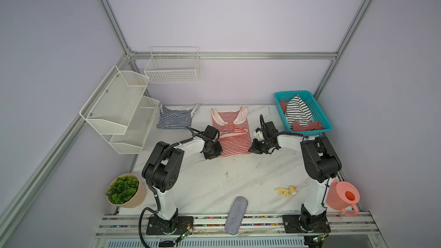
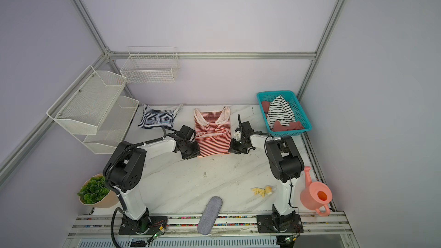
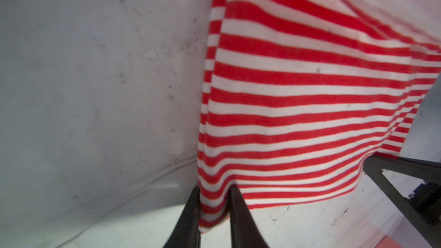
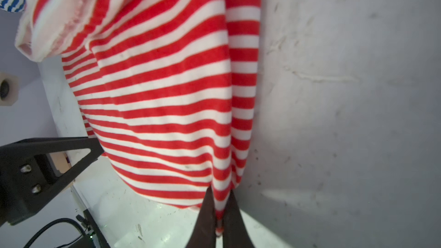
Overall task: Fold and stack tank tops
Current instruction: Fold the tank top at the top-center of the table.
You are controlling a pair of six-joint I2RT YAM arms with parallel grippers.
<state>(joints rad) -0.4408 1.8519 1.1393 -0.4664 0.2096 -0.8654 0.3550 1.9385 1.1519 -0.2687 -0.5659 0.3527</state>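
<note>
The red-and-white tank top (image 1: pixel 232 137) (image 2: pixel 212 139) lies flat at the middle back of the table, straps toward the wall. My left gripper (image 1: pixel 214 151) (image 2: pixel 193 151) (image 3: pixel 214 188) is shut on its near left hem corner. My right gripper (image 1: pixel 252 148) (image 2: pixel 232 148) (image 4: pixel 220 190) is shut on the near right hem corner. In both wrist views the striped cloth (image 3: pixel 298 91) (image 4: pixel 167 91) is pinched between the black fingers and rises from them. The navy-and-white tank top (image 1: pixel 175 118) (image 2: pixel 157 118) lies folded at the back left, clear of both grippers.
A teal basket (image 1: pixel 319 113) with striped and red cloths stands at the back right. A grey felt case (image 1: pixel 236 215) overhangs the front edge. Near it lie a small yellow toy (image 1: pixel 287 190), a pink watering can (image 1: pixel 343 196) and a potted plant (image 1: pixel 125 190). White mesh shelves (image 1: pixel 119 110) hang at left.
</note>
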